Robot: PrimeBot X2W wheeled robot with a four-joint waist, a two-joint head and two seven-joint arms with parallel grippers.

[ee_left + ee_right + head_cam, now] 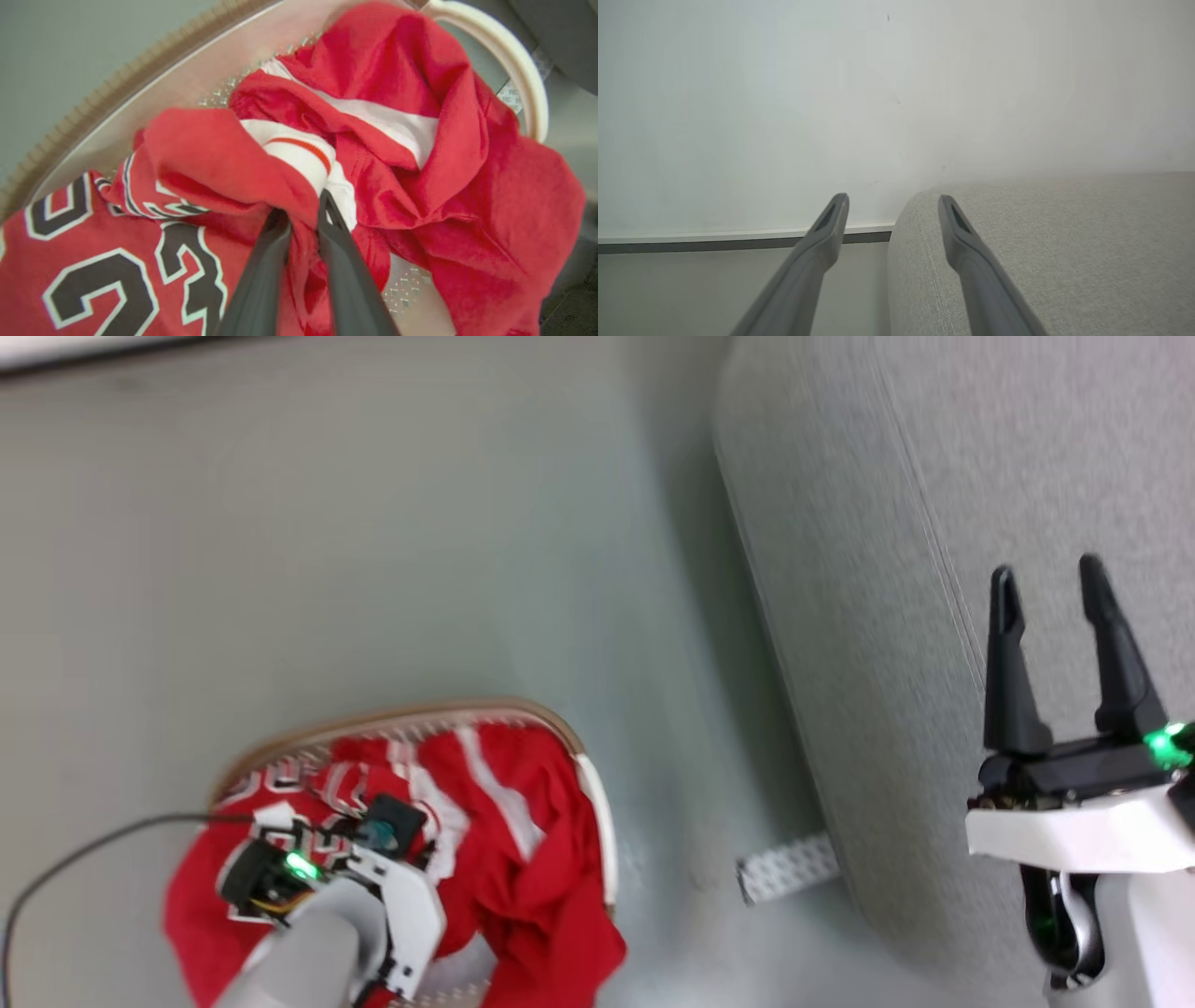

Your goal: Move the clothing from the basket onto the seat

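The red clothing [523, 859] fills the cream basket [597, 812] with its tan rim, at the lower left of the head view. A jersey [93, 270] with black "23" lies beside a red piece with white bands [387, 121]. My left gripper [301, 210] reaches down into the pile and is shut on a bunched fold of the red and white cloth. In the head view its wrist [373, 877] covers the grip. My right gripper [1046, 583] stands open and empty above the grey seat [934, 523], also seen as the seat [1064, 242] in the right wrist view.
Pale grey-green floor [373, 523] spreads between basket and seat. A white perforated foot [789, 868] juts from under the seat. A dark cable [84, 854] runs to the left arm. A white wall [831, 93] with a dark baseboard stands beyond the seat's rounded end.
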